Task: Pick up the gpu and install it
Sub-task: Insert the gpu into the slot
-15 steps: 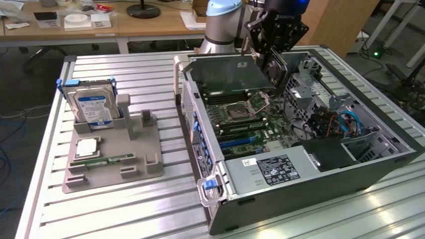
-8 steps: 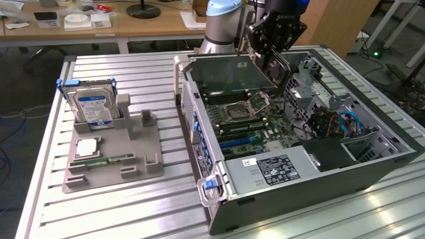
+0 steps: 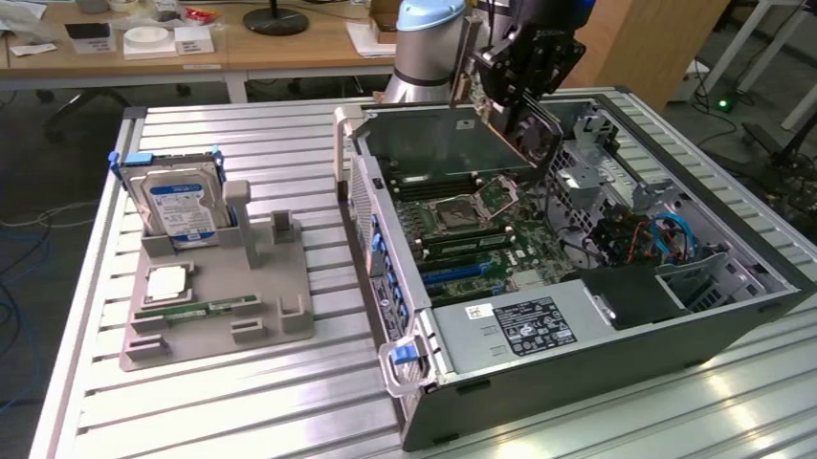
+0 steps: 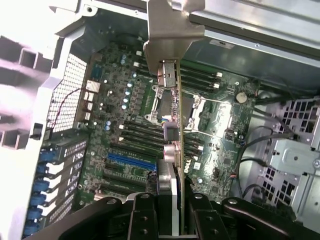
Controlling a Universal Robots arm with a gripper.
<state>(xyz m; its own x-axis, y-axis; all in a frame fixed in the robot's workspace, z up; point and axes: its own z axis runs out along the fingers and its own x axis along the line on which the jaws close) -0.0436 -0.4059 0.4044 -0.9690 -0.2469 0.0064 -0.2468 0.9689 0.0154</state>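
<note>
The gripper (image 3: 521, 100) is pinching the gpu (image 3: 534, 142) by one long edge, a finger (image 4: 142, 217) pressing on each broad face. The card is hanging tilted over the open computer case (image 3: 575, 382), above the motherboard (image 3: 504, 225) and apparently not touching it. Seen from the wrist, the card is showing edge-on as a thin strip crossing the processor socket (image 4: 165, 102), its silvery bracket (image 4: 170, 30) leading toward the case's rim. The long blue slot (image 4: 129, 161) is lying uncovered just beside that line. Room is standing open over the board; cables (image 3: 645, 239) are crowding the exterior view's right. Well apart on the exterior view's left, a grey holder (image 3: 275, 330) is carrying the upright hard drive (image 3: 179, 206) and a flat memory stick (image 3: 198, 308).
</note>
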